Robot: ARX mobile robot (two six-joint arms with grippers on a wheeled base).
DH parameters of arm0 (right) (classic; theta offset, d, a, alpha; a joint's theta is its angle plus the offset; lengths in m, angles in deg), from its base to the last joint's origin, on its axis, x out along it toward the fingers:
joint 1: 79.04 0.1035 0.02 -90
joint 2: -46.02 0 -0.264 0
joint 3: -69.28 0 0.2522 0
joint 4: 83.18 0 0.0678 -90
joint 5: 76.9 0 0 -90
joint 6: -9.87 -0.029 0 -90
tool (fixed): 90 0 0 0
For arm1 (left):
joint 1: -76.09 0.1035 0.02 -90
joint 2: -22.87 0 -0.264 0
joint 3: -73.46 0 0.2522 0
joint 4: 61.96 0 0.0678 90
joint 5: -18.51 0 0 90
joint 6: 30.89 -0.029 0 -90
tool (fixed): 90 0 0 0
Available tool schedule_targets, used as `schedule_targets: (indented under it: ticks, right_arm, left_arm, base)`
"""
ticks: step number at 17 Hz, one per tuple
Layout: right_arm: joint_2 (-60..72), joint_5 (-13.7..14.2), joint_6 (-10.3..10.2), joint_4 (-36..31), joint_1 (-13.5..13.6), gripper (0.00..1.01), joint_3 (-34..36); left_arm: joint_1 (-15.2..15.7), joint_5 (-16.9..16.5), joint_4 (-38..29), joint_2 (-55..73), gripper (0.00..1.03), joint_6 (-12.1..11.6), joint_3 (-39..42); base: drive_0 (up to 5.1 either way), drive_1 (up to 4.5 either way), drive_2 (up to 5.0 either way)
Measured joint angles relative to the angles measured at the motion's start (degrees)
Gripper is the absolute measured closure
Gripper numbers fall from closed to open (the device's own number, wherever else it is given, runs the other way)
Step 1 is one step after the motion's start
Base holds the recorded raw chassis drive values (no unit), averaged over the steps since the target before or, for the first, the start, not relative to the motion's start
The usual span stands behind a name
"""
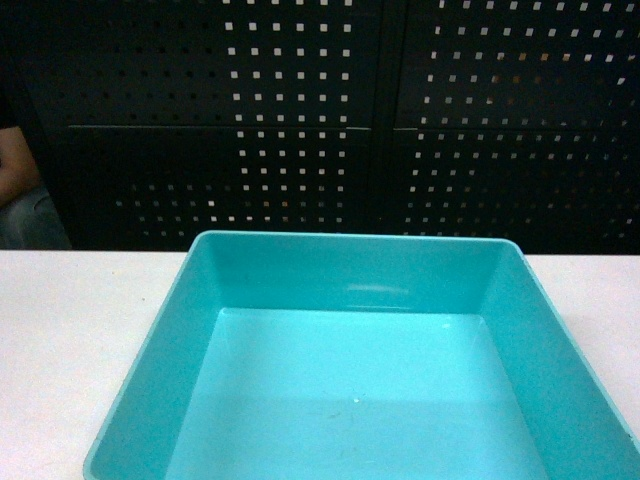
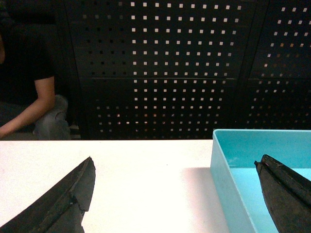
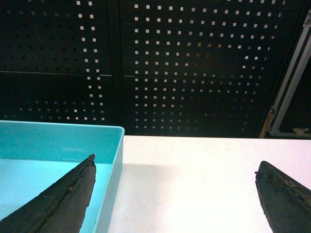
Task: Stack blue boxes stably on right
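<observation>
Glossy turquoise rectangular plastic tub on the white table; left gripper and right gripper gape wide, empty, each held level above the table.

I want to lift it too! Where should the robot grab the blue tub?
Probably the two side walls at the rolled rim. The blue tub is wide, open-topped and empty. The left gripper and right gripper each have open jaws pointing forward, not yet around a side wall, but each could turn down and pinch its own side from above.

bare white table flanking turquoise tub, perforated panel behind
</observation>
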Motion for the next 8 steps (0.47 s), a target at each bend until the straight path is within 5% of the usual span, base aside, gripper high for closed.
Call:
schedule_targets:
  ticks: [8]
  right_arm:
    - [0.0, 0.0, 0.0, 0.0, 0.0, 0.03, 0.0]
  left_arm:
    - [0.0, 0.0, 0.0, 0.0, 0.05, 0.0, 0.0]
  base:
    - [0.0, 0.0, 0.0]
